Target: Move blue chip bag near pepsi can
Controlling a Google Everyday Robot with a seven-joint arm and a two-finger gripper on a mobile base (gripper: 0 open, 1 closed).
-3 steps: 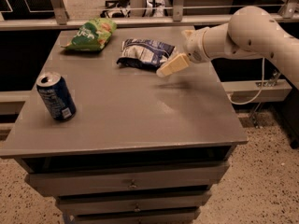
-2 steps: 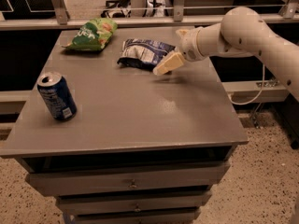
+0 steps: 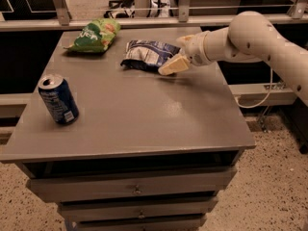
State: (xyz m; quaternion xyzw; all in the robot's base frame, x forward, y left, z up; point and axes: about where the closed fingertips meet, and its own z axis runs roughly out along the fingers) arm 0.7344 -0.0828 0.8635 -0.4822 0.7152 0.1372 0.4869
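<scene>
— Grey surface [image 3: 159, 119]: where does the blue chip bag [image 3: 147, 54] lie?
— Far side, near the green chip bag [image 3: 95, 34]. The pepsi can [image 3: 58, 100] stands well apart, at the front left.
— And the tool [image 3: 169, 67]?
— At the bag's right edge; still wide open; whether it is closing, I cannot tell.
</scene>
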